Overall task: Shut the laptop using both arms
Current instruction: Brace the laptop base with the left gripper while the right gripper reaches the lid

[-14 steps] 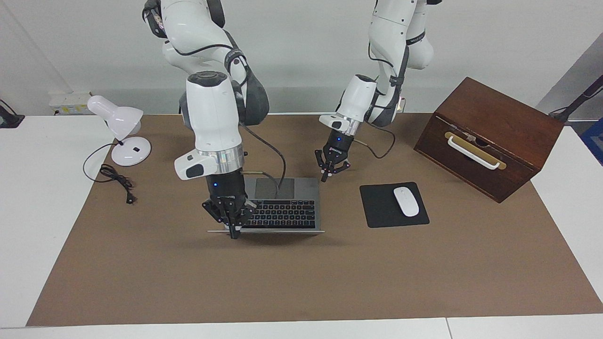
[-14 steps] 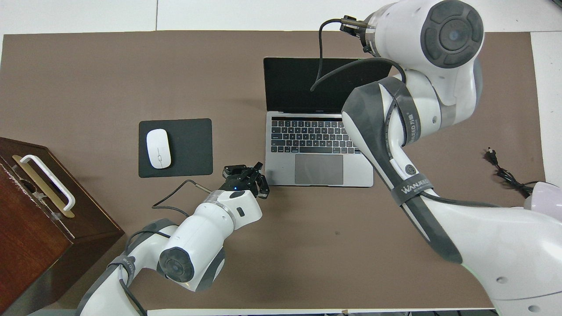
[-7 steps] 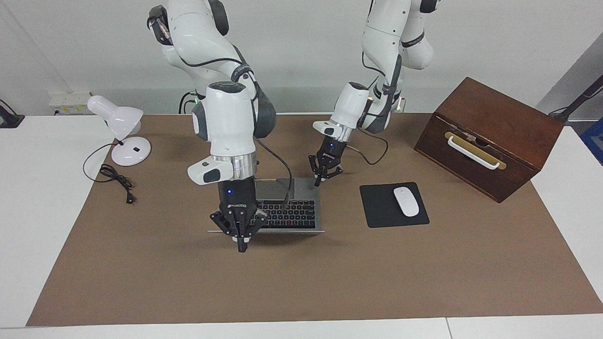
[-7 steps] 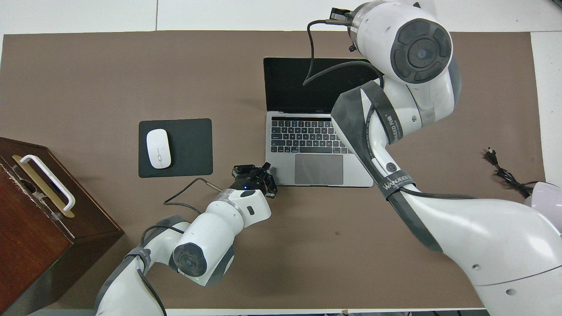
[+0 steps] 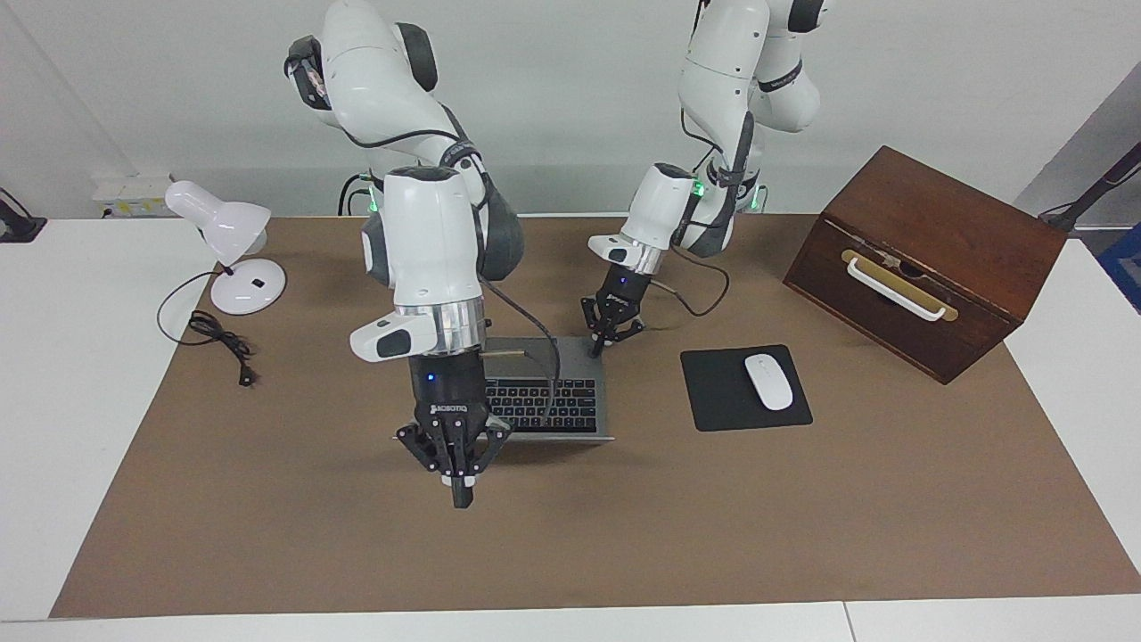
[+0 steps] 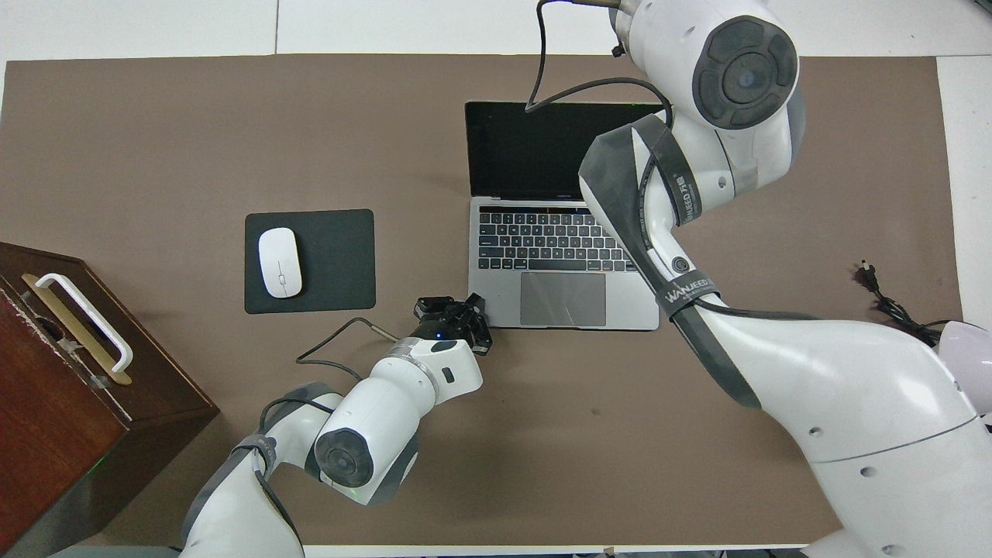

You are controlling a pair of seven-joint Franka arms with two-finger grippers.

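Laptop sits open near the middle of the brown mat that covers my surface, its keyboard and trackpad turned toward me and its dark screen standing up along the edge farthest from me. My right tool hangs past that raised lid edge, at the corner toward my right arm's end, its fingertips pressed together and pointing down at a slant, with nothing between them; I cannot tell whether it touches the lid. My right arm arches high over the keyboard side of the machine and hides that corner of it in the overhead view. My left tool is down at the laptop's nearest corner, the one beside the trackpad toward my left arm's end, fingertips likewise together and holding nothing; its tip sits right at the base's edge, though contact is not clear. A black mouse pad with a white mouse on it lies beside the laptop toward my left arm's end, and a dark wooden box with a white handle stands still closer to that end. A white desk lamp with its loose black cord rests at my right arm's end.
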